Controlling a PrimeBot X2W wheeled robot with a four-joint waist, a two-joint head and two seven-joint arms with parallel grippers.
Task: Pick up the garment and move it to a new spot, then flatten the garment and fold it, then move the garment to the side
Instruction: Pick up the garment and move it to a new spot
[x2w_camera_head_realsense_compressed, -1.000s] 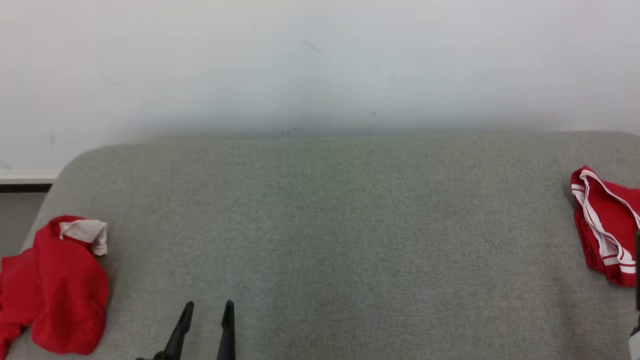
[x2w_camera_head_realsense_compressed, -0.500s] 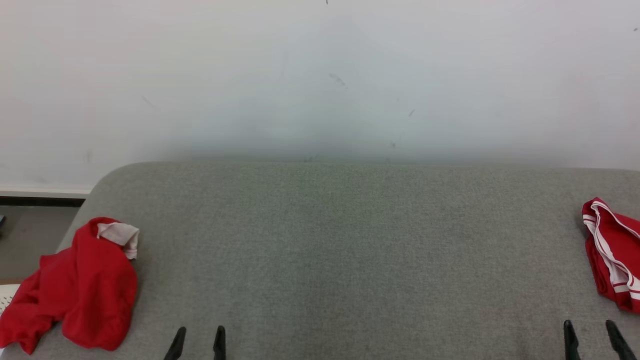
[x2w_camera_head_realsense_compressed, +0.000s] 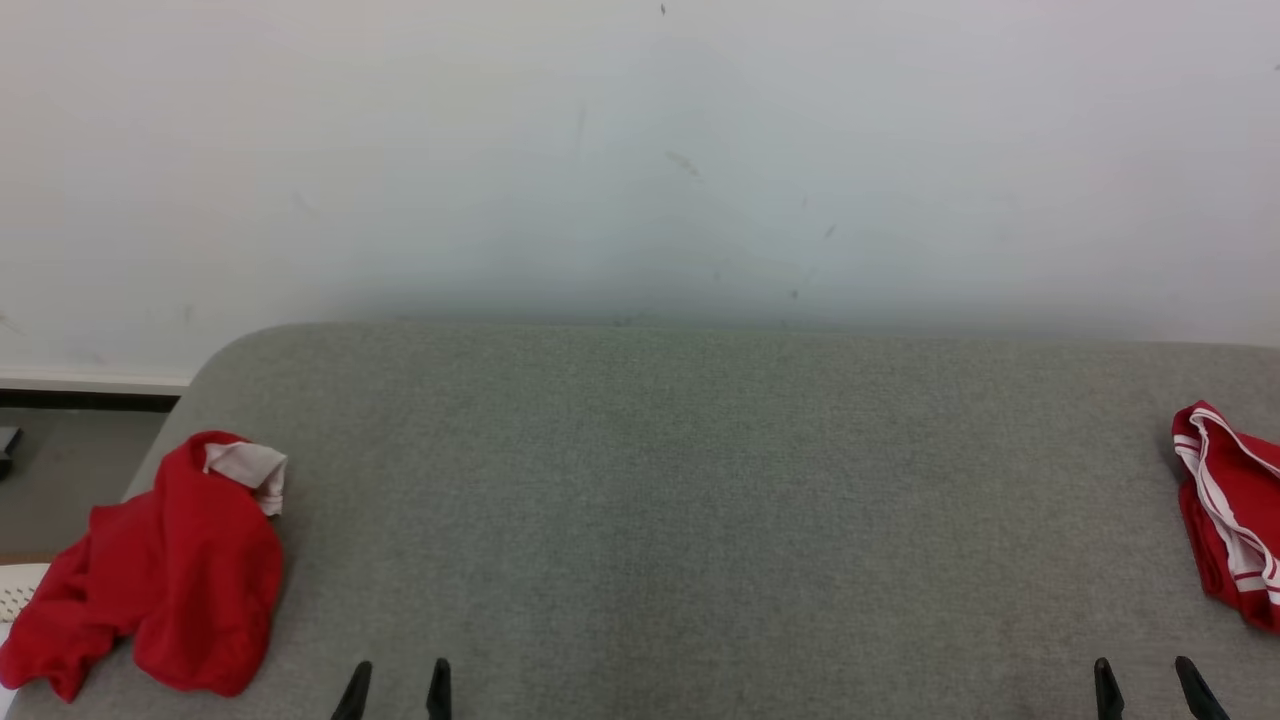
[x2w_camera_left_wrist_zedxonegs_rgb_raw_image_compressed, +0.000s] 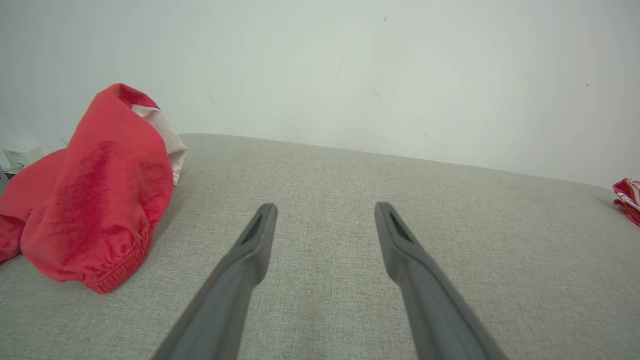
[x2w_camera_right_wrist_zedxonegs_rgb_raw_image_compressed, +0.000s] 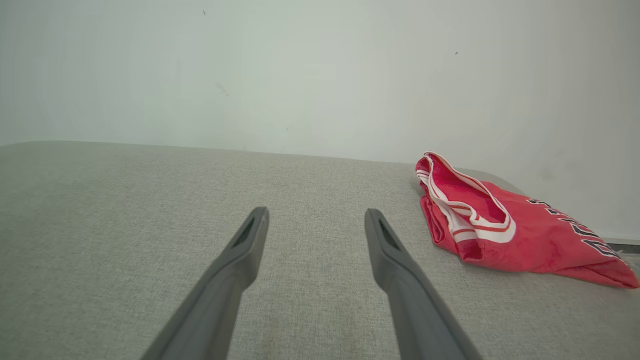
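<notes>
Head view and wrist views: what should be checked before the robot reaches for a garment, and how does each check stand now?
1. Left gripper open, holding nothing: ok.
2. Right gripper open, holding nothing: ok.
3. Crumpled plain red garment with a white patch resting on the grey fabric surface, to the left of the left gripper: ok.
4. Red jersey with white stripes resting on the surface, to the right of the right gripper: ok.
5. Which of the two is the garment to pick: cannot tell.
6. Plain garment wholly on the surface: cannot tell; it reaches the left edge.
</notes>
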